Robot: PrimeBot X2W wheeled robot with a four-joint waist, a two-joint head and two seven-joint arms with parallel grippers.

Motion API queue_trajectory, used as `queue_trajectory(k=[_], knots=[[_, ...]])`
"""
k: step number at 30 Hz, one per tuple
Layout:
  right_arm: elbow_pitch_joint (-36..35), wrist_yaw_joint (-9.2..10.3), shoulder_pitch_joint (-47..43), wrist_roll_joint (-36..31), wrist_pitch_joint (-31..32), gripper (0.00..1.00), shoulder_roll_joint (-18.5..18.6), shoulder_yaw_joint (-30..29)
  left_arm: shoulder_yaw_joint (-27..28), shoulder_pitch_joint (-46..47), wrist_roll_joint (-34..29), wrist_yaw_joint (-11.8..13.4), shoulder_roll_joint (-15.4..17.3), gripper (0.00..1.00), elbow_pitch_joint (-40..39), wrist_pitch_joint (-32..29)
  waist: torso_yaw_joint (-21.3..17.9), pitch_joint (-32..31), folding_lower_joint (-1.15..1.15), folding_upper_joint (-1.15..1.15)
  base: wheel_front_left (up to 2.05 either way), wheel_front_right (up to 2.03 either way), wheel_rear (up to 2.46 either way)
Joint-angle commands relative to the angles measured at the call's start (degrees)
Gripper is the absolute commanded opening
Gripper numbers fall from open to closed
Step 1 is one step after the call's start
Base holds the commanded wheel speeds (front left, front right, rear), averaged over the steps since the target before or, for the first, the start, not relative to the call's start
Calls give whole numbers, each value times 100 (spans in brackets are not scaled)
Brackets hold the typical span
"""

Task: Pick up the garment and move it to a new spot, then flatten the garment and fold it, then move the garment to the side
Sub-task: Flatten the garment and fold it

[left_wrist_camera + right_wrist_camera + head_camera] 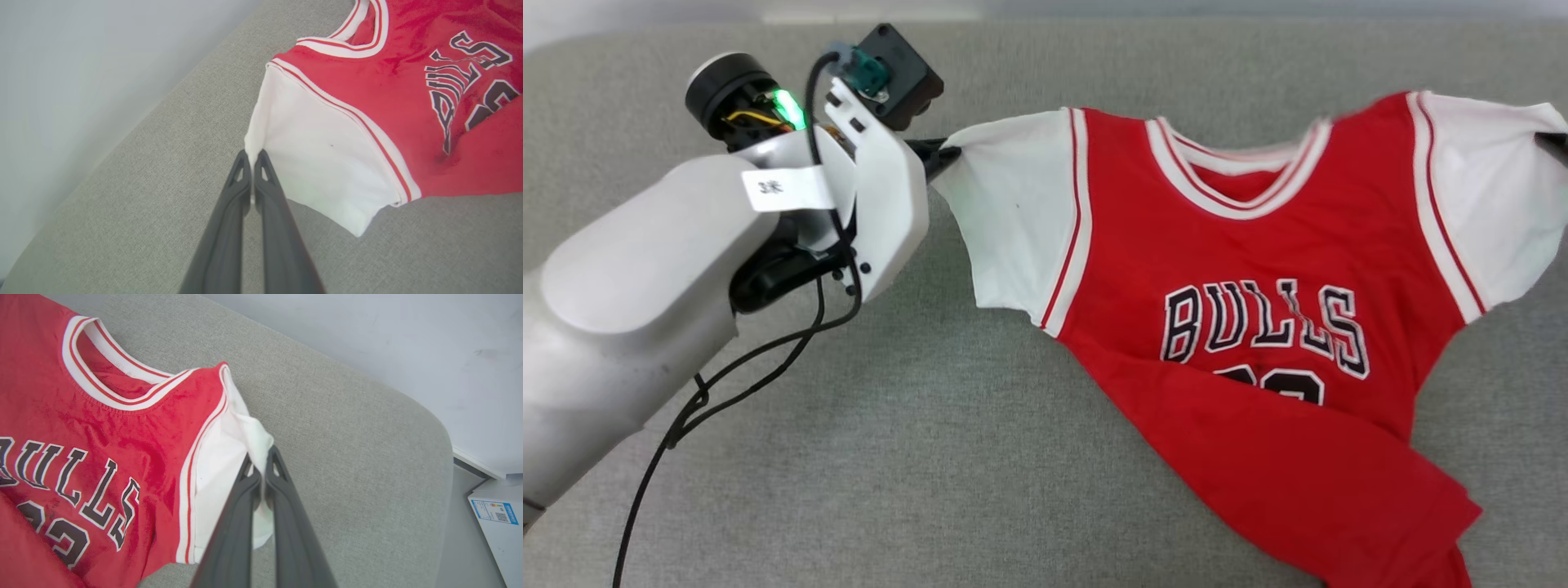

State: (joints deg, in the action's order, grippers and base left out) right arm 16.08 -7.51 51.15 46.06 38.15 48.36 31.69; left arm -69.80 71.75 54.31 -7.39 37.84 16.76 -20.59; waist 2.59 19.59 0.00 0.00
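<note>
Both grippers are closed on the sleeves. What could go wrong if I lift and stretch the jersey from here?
1. The left gripper pinches only the outer edge of the left sleeve; a firm pull could slip it free.
2. The right gripper holds the right sleeve bunched up, so the garment may stretch unevenly.
3. The lower part is folded up over the number; that fold may stay in when it is laid flat.

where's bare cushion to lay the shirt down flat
The widest bare patch of cushion lies near the robot, bordered by the left arm and the shirt, its sleeve and slanting hem. A narrower strip runs behind the collar along the far edge. The lower right is crowded, where the red body bunches up.
</note>
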Motion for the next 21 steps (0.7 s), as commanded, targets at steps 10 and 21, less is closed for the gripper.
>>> queue_trajectory(k=[10,21], knots=[[-603,4,368,-78,-615,0,290,37,486,347,-108,247,321,0,-291,542,-168,-629,0,0,0,0,0],[-254,4,2431,-737,-955,0,-38,10,1202,1853,-495,402,100,0,231,1042,-114,-95,0,0,0,0,0]])
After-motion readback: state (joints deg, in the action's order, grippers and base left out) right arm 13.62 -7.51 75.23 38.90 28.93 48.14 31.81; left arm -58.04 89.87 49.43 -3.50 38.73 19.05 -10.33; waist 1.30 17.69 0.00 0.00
